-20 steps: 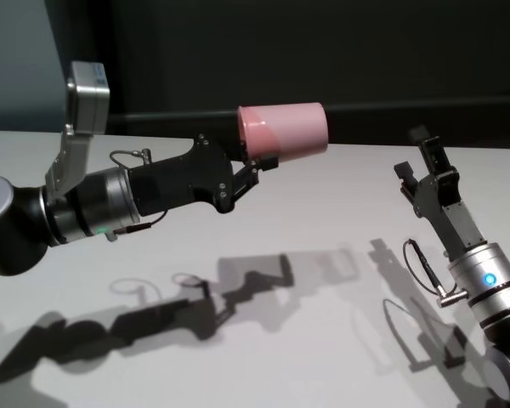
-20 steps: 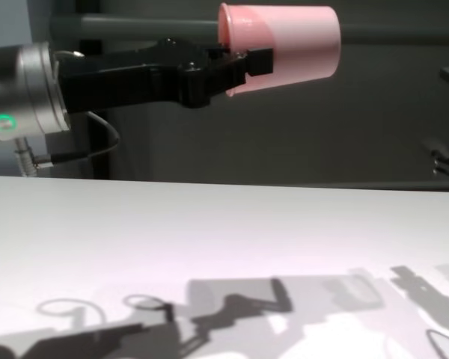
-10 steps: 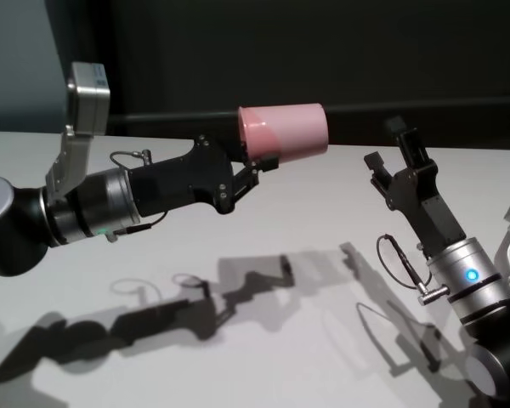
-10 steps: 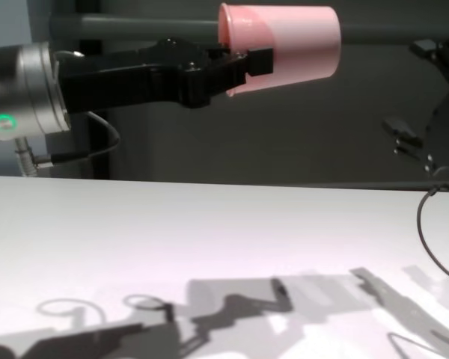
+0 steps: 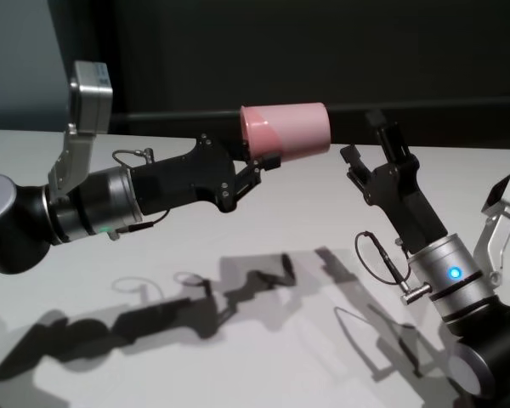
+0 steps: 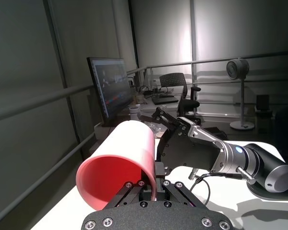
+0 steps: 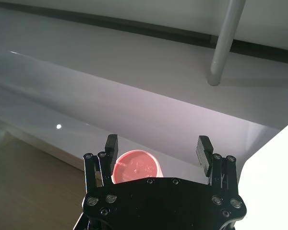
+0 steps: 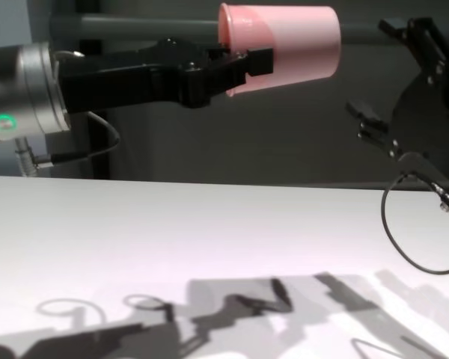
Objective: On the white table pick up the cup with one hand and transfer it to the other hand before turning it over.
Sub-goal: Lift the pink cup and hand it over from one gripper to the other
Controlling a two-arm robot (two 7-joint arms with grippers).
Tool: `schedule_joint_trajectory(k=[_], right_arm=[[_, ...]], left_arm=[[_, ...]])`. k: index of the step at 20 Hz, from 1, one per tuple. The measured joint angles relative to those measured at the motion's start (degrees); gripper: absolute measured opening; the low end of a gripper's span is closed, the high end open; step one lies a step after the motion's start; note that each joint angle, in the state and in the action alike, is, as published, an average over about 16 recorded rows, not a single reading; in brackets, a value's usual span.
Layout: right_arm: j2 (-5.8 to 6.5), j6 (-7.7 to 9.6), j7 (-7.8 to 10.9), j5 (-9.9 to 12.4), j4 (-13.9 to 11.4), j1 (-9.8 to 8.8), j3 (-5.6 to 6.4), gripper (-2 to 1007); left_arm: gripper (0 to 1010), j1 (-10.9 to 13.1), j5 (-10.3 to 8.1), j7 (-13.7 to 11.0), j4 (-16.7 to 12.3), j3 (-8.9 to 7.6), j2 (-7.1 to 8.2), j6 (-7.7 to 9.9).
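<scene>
Right hand (image 5: pixel 370 149) is closing in from 3 o'clock, fingers spread wide and empty. Left hand (image 5: pixel 257 167) is pinching the pink cup (image 5: pixel 286 130) by its rim, sideways above the surface (image 5: pixel 263 229). Light, smooth, likely slippery; grasp mid-body.

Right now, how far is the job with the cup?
Done: the left pincer holds the cup sideways by its rim, above the white table. In hand: the right pincer, open, is near the cup's base, apart. Left: handover, then turning over.
</scene>
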Motion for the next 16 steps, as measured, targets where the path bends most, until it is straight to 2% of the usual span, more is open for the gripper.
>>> schedule_joint_trajectory(k=[16], right_arm=[[1.25, 0.12, 2.56, 0.9, -0.6, 0.13, -4.24, 1002]], left_arm=[[51, 0.0, 0.00, 0.0, 0.0, 0.00, 0.00, 0.00]])
